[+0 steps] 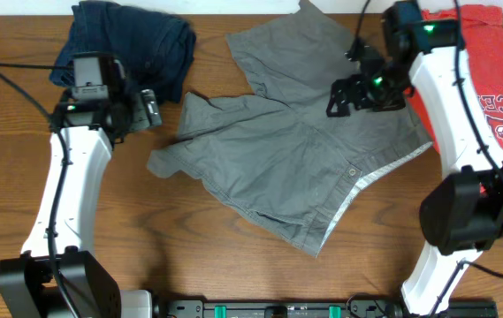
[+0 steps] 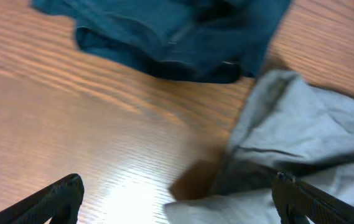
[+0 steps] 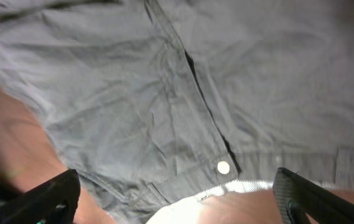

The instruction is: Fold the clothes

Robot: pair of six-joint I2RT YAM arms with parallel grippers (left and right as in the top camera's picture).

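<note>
1. Shorts [image 1: 304,150], grey-khaki, are lying crumpled and askew across the middle of the table [image 1: 233,274]. The waistband is facing the near right, with its pale lining [image 1: 370,181] showing along the edge. No fold is made yet, by my reading.
2. Left gripper [image 1: 149,108] is hovering over bare wood just beside the left leg hem. In its wrist view the fingers [image 2: 58,196] are standing wide apart with nothing clamped. It is drawing away from that hem, the nearest free edge.
3. Right gripper [image 1: 335,99] is hanging over the fly area, fingers [image 3: 52,196] also spread wide and gripping nothing. The waist button [image 3: 223,167] is sitting between them in the wrist view. The tips are not touching cloth.
4. Navy denim garment [image 1: 132,40] is sitting bunched at the far left, near the hem with wood showing between. Red T-shirt [image 1: 499,79] is lying at the far right, partly under the right arm. Both seem parked aside so one piece gets worked alone.
5. Judgement: the task is barely beginning and the wrinkled cloth is wanting a flatten first. The left pinch is risking a snag on the denim.
</note>
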